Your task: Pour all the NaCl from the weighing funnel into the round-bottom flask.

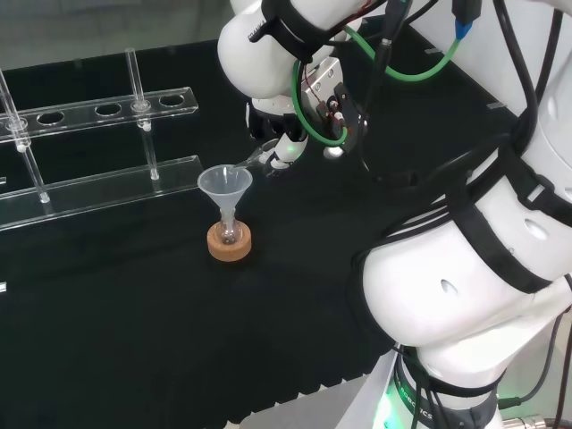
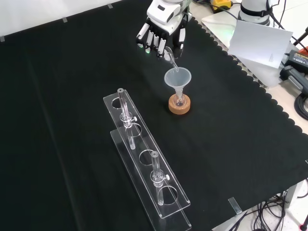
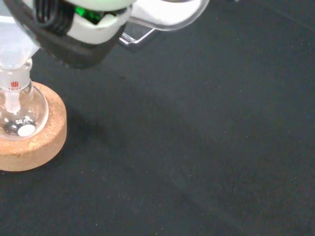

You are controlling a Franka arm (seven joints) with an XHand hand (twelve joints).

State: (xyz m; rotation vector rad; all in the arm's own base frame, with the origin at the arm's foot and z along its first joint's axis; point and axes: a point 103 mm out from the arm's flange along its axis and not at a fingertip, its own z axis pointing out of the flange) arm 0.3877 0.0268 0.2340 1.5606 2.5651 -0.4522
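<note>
One round-bottom flask [image 2: 179, 100] on one cork ring [image 2: 179, 105], mid-counter, one plastic funnel [image 2: 177, 78] in its neck; my hand [image 2: 161, 36] pinches one weighing funnel [image 2: 171, 57], tipped over it; one rack [image 2: 144, 159].

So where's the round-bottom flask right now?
In the front view the round-bottom flask sits on a cork ring near the cloth's middle, a funnel in its neck, just below the hand.

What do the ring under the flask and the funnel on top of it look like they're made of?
The ring looks like cork: tan, speckled and matte. The funnel looks like translucent plastic, milky rather than clear, though frosted glass is possible.
</note>
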